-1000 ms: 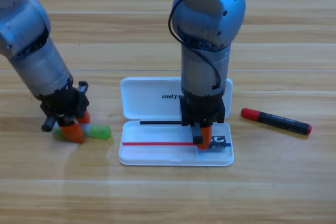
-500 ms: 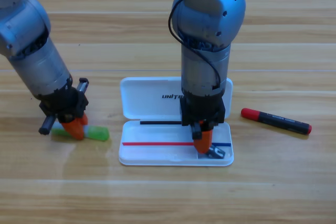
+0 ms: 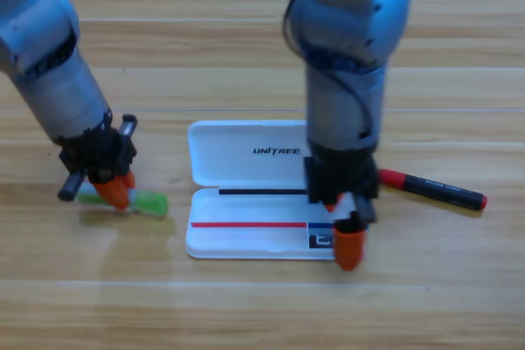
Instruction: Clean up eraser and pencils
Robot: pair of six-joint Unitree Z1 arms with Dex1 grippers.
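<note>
**Eraser in case, one pen on worktop**

Now the eraser (image 3: 322, 239) is lying in the white case's (image 3: 246, 153) lower tray, at its right end. The right pincer (image 3: 343, 227) is hanging just beside it at the tray's edge, jaws spread and holding nothing. The black red-capped pen (image 3: 432, 189) is lying right of the case, partly hidden by that arm. The green pen (image 3: 146, 202) is being held just above the worktop (image 3: 262, 309) by the left pincer (image 3: 113, 191).

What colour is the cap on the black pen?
Red. The pen lies right of the white case, seen in the high view.
</note>
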